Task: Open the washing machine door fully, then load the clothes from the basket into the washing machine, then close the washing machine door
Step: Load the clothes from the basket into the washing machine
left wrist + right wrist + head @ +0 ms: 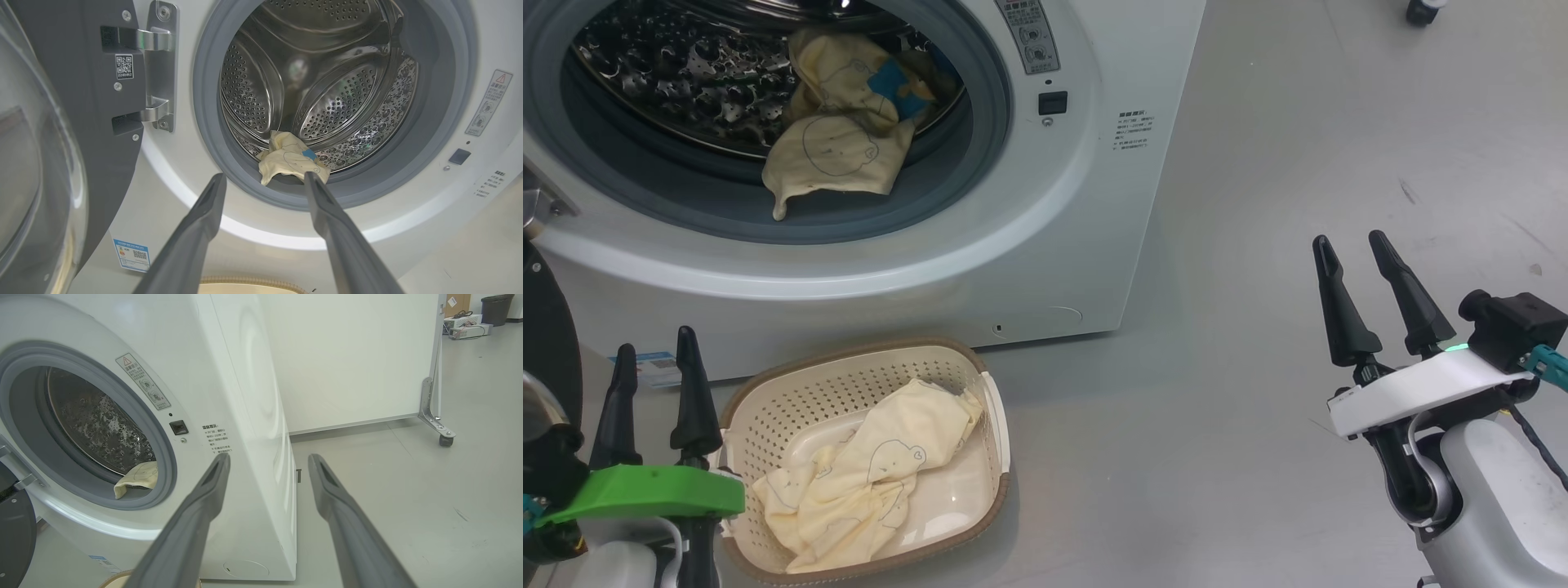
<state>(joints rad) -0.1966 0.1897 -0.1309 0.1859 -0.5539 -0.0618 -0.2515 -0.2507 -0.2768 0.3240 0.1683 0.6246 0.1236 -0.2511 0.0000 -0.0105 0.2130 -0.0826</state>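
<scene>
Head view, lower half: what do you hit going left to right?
Left gripper on its green bracket, jaws open → cream perforated plastic basket with brown woven rim, pale yellow bear-print garment inside → bare grey floor → right gripper, jaws open.

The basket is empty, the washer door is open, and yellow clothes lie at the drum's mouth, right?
Not empty: the head view shows a yellow garment lying in the basket. The door is open, with clothes at the mouth of the drum.
</scene>
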